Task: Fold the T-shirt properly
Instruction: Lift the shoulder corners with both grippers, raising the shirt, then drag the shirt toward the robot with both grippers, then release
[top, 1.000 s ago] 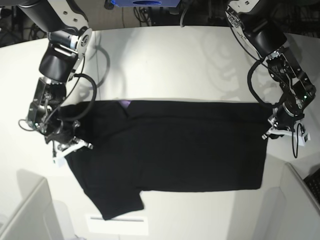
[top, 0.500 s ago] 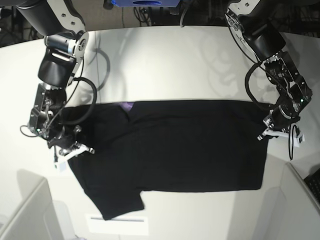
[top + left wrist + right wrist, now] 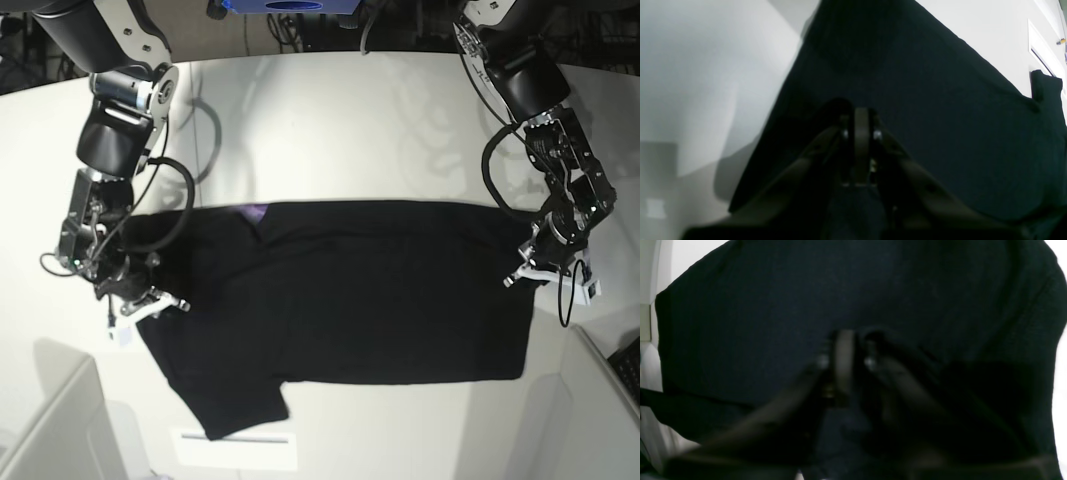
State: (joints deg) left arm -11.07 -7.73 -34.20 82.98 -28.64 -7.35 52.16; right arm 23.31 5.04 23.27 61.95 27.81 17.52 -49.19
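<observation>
The black T-shirt (image 3: 360, 290) lies flat across the white table (image 3: 350, 130) as a wide band. One sleeve (image 3: 240, 405) sticks out toward the front edge, and a bit of purple print (image 3: 255, 212) peeks out at the back edge. My left gripper (image 3: 527, 272) is at the shirt's right edge. In the left wrist view the left gripper (image 3: 860, 120) is shut, with dark T-shirt cloth (image 3: 923, 100) below its tips. My right gripper (image 3: 140, 300) hovers above the shirt's left end. In the right wrist view the right gripper (image 3: 855, 350) shows a narrow gap over the T-shirt cloth (image 3: 840, 290).
A white paper strip (image 3: 235, 448) lies by the front edge under the sleeve. Grey panels stand at the front left (image 3: 50, 430) and front right (image 3: 600, 400) corners. Cables and a blue box (image 3: 290, 6) sit behind the table.
My right gripper's jaws have parted slightly after being shut, and it has shifted a little above the shirt's left end. My left gripper has moved inward along the right edge, still shut.
</observation>
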